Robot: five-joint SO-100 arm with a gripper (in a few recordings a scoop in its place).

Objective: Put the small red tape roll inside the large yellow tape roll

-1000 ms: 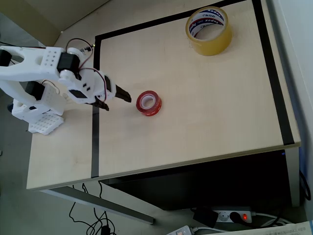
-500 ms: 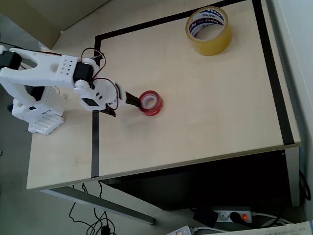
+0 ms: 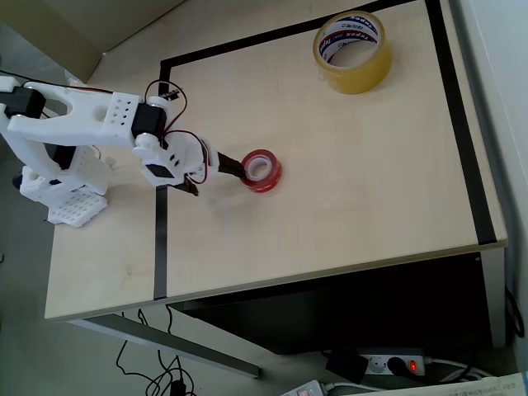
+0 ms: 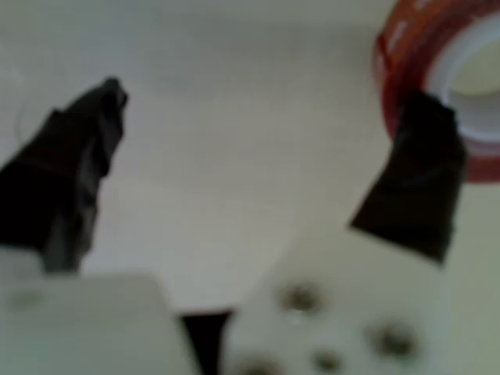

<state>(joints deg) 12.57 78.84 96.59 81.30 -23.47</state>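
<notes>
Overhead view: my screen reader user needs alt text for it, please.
A white robot arm reaches its open gripper to a small red tape roll on a pale wooden table. A large yellow tape roll sits far off.

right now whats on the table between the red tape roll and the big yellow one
Nothing: in the overhead view the stretch of table between the small red tape roll and the large yellow tape roll is bare light wood.

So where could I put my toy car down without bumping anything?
The wide bare tabletop between the small red tape roll and the right black tape line, below the large yellow tape roll, is free. It is crowded at the left, where the open end effector touches the red roll.
</notes>
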